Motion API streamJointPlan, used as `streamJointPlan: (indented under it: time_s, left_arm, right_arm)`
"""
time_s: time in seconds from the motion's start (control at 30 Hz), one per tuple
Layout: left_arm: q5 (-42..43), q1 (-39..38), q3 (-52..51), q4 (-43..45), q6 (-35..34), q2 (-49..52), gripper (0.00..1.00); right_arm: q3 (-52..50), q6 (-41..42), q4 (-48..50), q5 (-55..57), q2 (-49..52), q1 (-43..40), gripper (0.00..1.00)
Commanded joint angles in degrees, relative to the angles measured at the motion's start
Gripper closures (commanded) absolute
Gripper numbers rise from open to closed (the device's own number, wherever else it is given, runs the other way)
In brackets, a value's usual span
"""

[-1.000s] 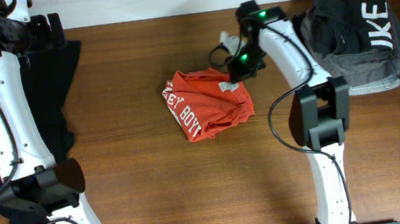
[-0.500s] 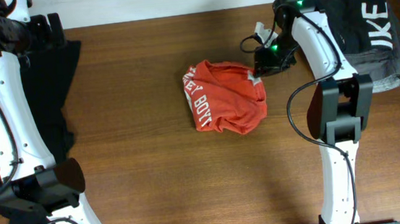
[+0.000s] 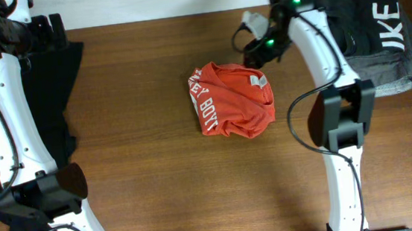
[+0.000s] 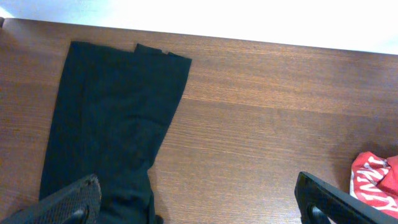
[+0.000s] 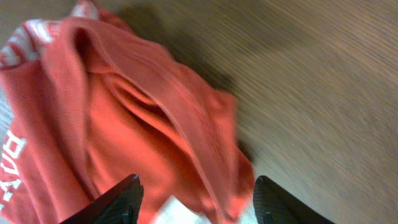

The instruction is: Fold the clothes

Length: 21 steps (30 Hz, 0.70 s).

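Observation:
The orange-red T-shirt lies bunched in a rough fold at the table's middle, white lettering along its left side. My right gripper hovers just off its far right corner, open and holding nothing. In the right wrist view the shirt fills the left side, and the gripper stands over its edge. The long black garment lies flat at the left. My left gripper is open above its far end. The left wrist view shows the black garment and the gripper spread wide.
A dark grey garment with white letters is piled at the back right, behind the right arm. The right arm's base stands right of the shirt. A corner of the shirt shows in the left wrist view. The table's far edge meets a white wall.
The right gripper pulled the T-shirt to the right, then opened and let it go, drawing back towards the far edge. The left arm has not moved.

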Motion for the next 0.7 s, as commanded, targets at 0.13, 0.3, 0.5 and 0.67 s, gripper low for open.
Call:
streamJointPlan:
  time_s: [0.13,0.3,0.5,0.67]
  left_arm:
    - [-0.42,0.37,-0.59,-0.02,1.14,0.00,0.01]
    - [-0.44,0.37,-0.74,-0.02,1.11,0.02,0.01]
    - [-0.42,0.37,-0.76,0.24,1.11,0.09,0.01]
    - [-0.42,0.37,-0.76,0.11,1.11,0.59,0.01]
  right_arm:
    - [0.66,-6.73,5.18,2.93,2.43,5.66,0.46]
    - [0.66,-6.73,6.58,2.69,3.74,5.97,0.47]
    - [0.76,-2.89,4.96,-6.49,3.96,6.12,0.47]
    - [0.76,4.31,4.90,-17.66,3.98,6.25,0.54]
